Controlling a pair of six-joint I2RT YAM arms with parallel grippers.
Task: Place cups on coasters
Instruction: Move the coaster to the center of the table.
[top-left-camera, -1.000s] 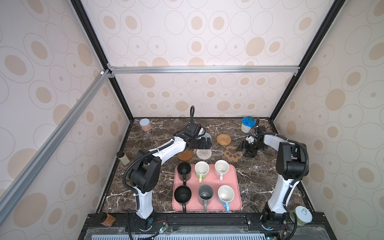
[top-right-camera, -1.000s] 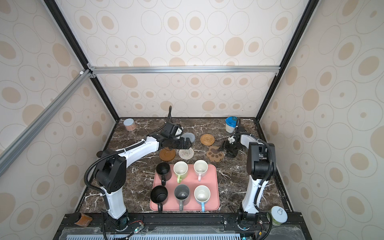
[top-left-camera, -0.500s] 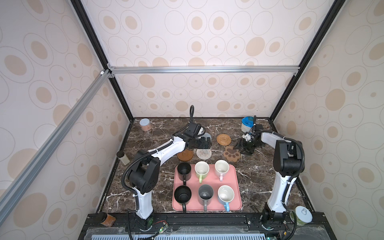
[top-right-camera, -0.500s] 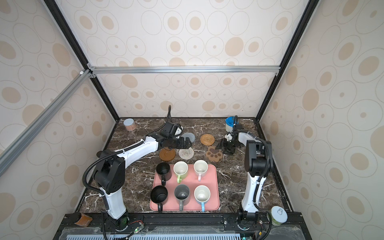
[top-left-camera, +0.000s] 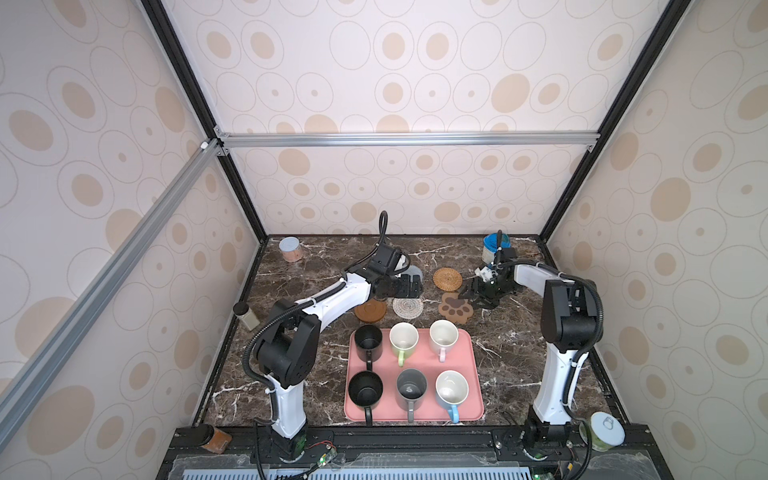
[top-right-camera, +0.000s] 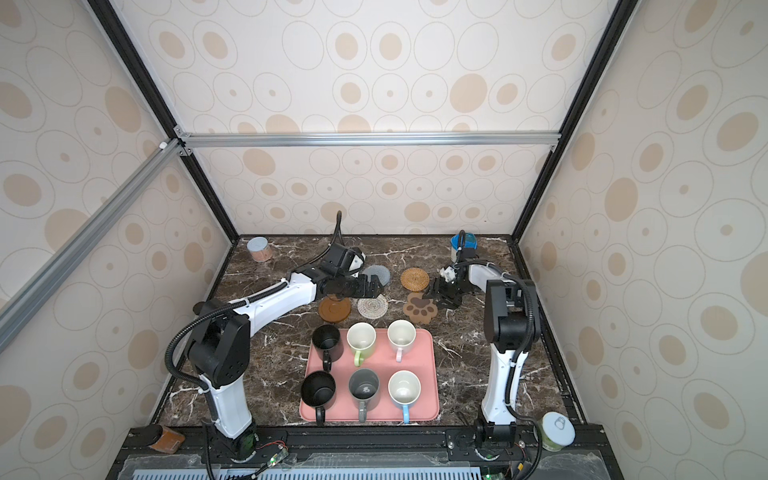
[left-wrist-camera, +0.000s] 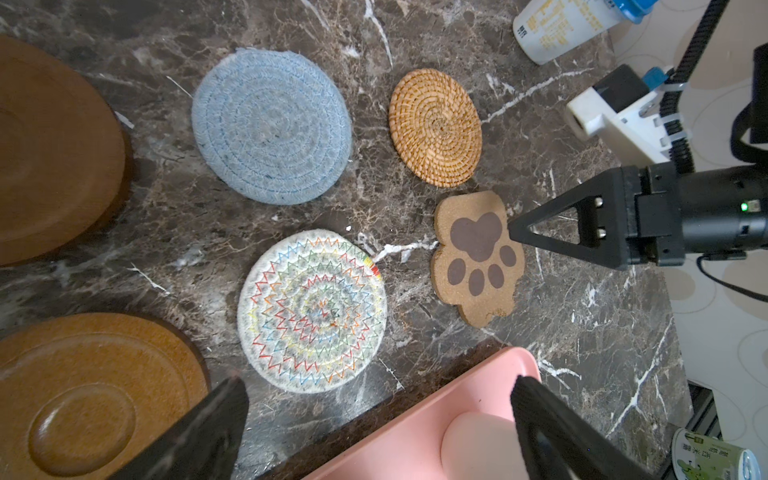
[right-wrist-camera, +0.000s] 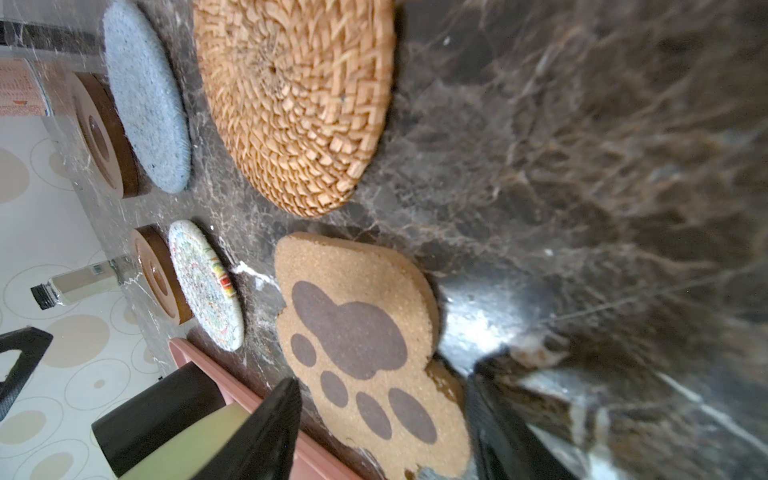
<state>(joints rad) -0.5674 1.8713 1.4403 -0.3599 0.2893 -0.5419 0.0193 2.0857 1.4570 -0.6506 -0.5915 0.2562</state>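
Note:
Six cups stand on the pink tray (top-left-camera: 476, 374): two black (top-left-camera: 368, 338) (top-left-camera: 365, 387), pale green (top-left-camera: 403, 336), pale pink (top-left-camera: 443, 334), grey (top-left-camera: 410, 388) and light blue (top-left-camera: 451, 387). The coasters lie bare behind the tray: a brown disc (top-left-camera: 370, 311), whitish woven round (left-wrist-camera: 311, 311), paw shape (right-wrist-camera: 357, 332), rattan round (left-wrist-camera: 435, 126) and blue-grey round (left-wrist-camera: 272, 124). A second brown disc (left-wrist-camera: 50, 153) shows in the left wrist view. My left gripper (top-left-camera: 409, 286) hovers open and empty over the woven round. My right gripper (right-wrist-camera: 384, 380) is open, low on the table, its fingers straddling the paw's toe end.
A white tub with a blue lid (top-left-camera: 494, 245) stands at the back right, just behind the right arm. A pinkish can (top-left-camera: 289, 248) is at the back left and a small bottle (top-left-camera: 247, 318) at the left edge. A green can (top-left-camera: 604, 430) sits off the table's front right.
My right gripper has moved a little left, shifting the paw coaster with it, its jaws narrowing slightly. The left arm and the cups have not moved.

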